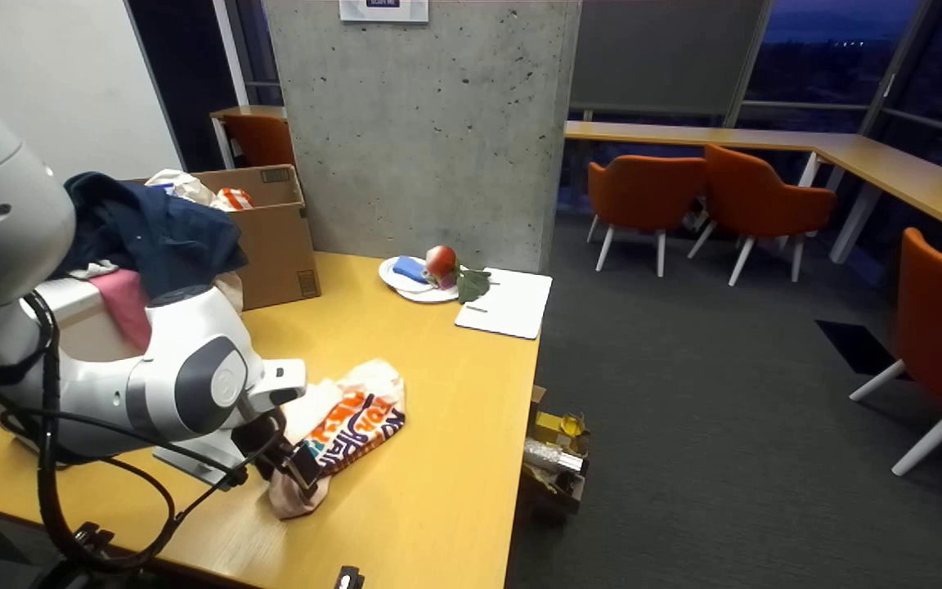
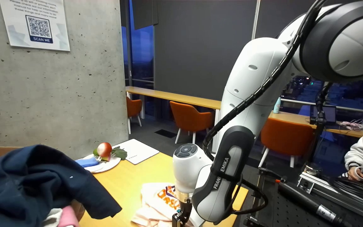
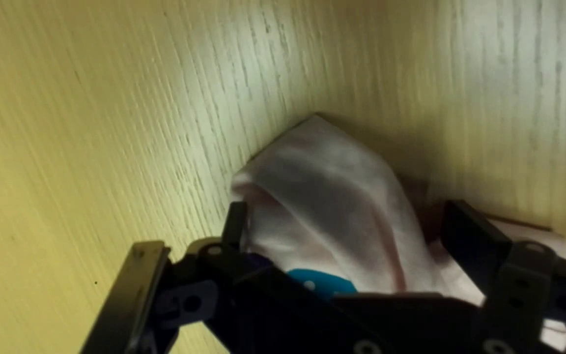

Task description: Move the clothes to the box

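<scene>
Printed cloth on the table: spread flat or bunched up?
Bunched up: in both exterior views the printed cloth lies crumpled, and the wrist view shows overlapping folds.

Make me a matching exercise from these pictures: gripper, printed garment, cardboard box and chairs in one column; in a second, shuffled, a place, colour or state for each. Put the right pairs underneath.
Column one
1. gripper
2. printed garment
3. cardboard box
4. chairs

Column two
A. brown, open at the top
B. open, jaws apart
C. orange, with white legs
D. lying on the table

Right pairs: 1-B; 2-D; 3-A; 4-C
</scene>
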Tool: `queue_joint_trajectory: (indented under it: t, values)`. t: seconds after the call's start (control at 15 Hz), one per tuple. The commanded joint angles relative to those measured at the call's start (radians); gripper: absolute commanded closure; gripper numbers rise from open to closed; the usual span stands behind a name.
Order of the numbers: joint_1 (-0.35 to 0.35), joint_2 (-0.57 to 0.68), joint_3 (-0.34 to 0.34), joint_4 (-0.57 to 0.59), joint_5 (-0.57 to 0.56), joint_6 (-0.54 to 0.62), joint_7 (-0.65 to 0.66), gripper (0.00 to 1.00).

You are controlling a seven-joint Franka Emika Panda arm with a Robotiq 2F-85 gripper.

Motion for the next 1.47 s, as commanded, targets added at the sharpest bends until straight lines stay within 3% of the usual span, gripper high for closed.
queue_joint_trajectory:
  t: [0.0, 0.07, 0.2, 0.8, 1.13, 1.4]
  values:
    - [0.023, 0.059, -0.032, 0.062, 0.019, -0.039, 0.030, 0.00]
    - [0.022, 0.068, -0.033, 0.067, 0.019, -0.035, 0.035, 0.25]
    - [0.017, 0.071, -0.028, 0.074, 0.021, -0.036, 0.042, 0.32]
    - [0.065, -0.027, -0.057, -0.005, 0.009, -0.026, 0.081, 0.99]
    - [0.146, -0.168, -0.155, -0.092, -0.019, -0.030, 0.118, 0.98]
    - [0.245, -0.305, -0.298, -0.155, -0.062, -0.043, 0.154, 0.98]
